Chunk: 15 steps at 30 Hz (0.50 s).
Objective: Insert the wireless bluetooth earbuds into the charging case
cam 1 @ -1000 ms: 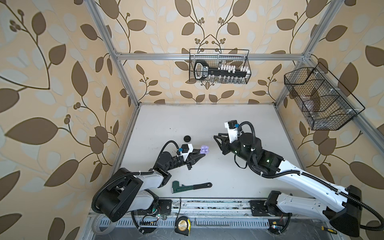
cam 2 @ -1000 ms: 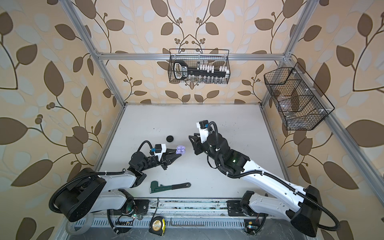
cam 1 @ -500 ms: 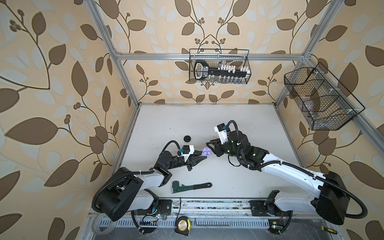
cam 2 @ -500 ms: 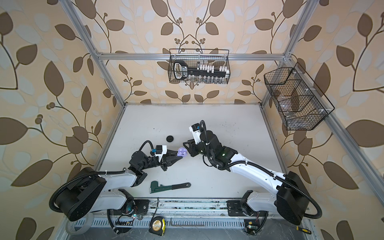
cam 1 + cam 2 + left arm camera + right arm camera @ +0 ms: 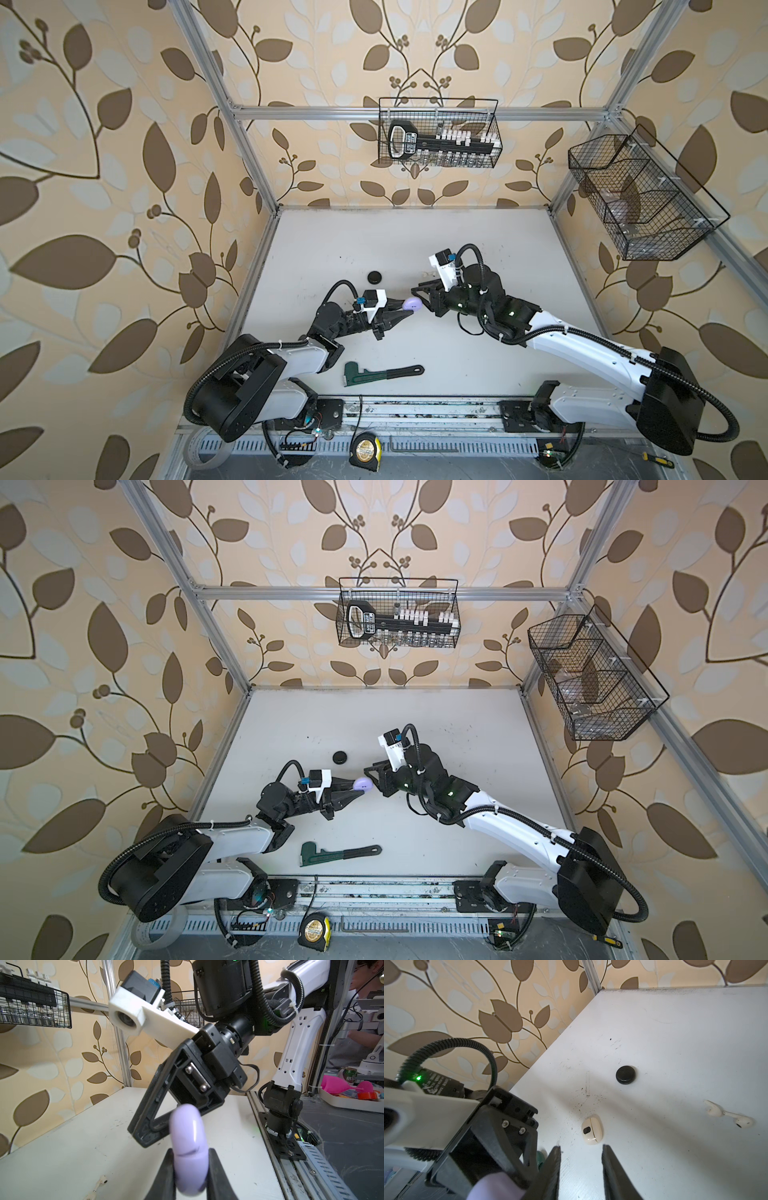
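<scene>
Around the middle of the table (image 5: 498, 249), the left gripper (image 5: 406, 308) is clamped tight on the lilac charging case (image 5: 413, 304). The lid looks closed, so my worry is the right gripper (image 5: 421, 297) shoving that smooth rounded shell and twisting it out of what's only a fingertip pinch. Right one's jaws are partway apart with nothing between them, just beside the case (can't tell if touching), and the white earbuds (image 5: 714, 1110) lie loose on the table a little to the far side, well away from the white case (image 5: 592, 1129).
</scene>
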Each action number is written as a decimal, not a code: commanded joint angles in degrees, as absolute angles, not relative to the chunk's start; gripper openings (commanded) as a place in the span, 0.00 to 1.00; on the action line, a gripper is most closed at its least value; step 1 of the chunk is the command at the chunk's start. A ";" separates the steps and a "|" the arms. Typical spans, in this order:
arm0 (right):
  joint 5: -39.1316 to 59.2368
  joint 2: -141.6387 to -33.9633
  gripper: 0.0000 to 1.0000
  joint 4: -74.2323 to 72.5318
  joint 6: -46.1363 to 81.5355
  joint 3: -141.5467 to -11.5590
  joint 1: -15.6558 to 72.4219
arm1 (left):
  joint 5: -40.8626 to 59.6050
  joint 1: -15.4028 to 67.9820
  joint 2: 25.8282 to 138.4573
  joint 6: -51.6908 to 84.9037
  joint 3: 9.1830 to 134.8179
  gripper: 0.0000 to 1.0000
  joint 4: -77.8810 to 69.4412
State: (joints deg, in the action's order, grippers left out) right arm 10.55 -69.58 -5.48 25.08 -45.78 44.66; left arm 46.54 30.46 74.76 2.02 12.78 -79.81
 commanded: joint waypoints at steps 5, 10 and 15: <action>11.23 -64.85 0.35 -9.40 24.07 -44.14 46.84 | 40.83 30.38 76.47 5.00 14.13 0.00 -81.57; -5.42 -60.07 0.35 -2.57 24.72 -43.32 46.23 | 28.54 27.65 77.47 11.06 13.27 0.00 -80.98; -11.99 -54.89 0.42 -1.43 26.96 -40.08 43.44 | 17.45 24.79 78.31 20.28 13.55 0.00 -77.93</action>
